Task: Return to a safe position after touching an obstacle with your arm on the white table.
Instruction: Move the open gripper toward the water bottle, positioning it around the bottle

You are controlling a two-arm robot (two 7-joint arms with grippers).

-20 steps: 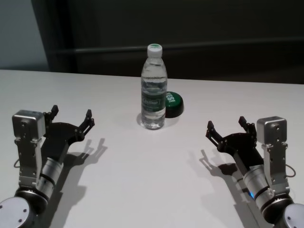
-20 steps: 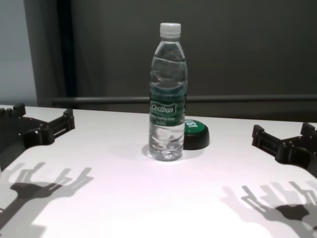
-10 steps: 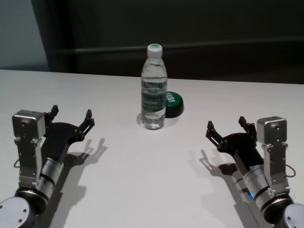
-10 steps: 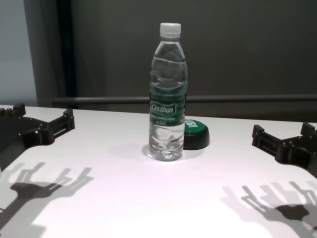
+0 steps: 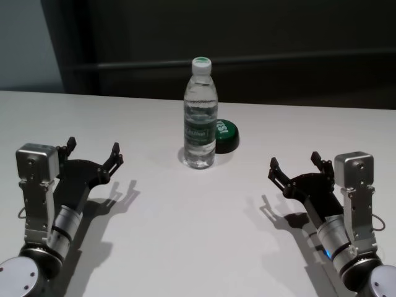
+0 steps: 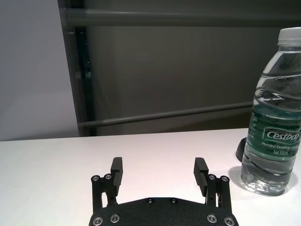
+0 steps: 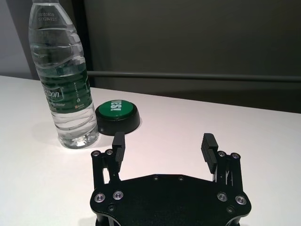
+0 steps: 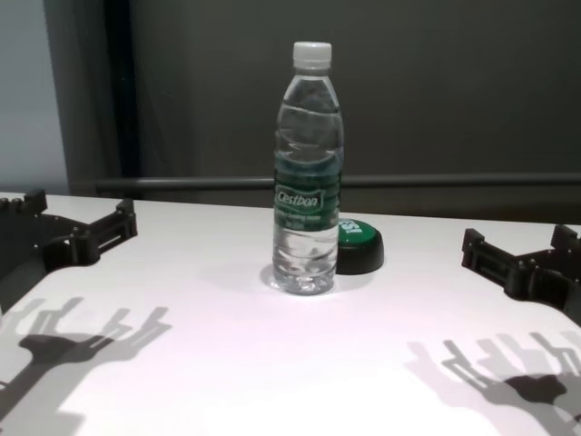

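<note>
The obstacle, a tall clear water bottle (image 5: 200,114) (image 8: 309,173) (image 6: 275,127) (image 7: 63,80) with a white cap and green label, stands upright at the middle back of the white table (image 5: 198,235). My left gripper (image 5: 93,148) (image 6: 160,172) (image 8: 77,222) hovers open at the near left, well apart from the bottle. On the near right my right gripper (image 5: 296,162) (image 7: 163,143) (image 8: 517,250) is open too, equally far from it. Neither holds anything.
A low black button with a green top (image 5: 225,134) (image 8: 359,245) (image 7: 116,115) sits just right of and behind the bottle, almost touching it. A dark wall with a horizontal rail (image 8: 454,180) runs behind the table's far edge.
</note>
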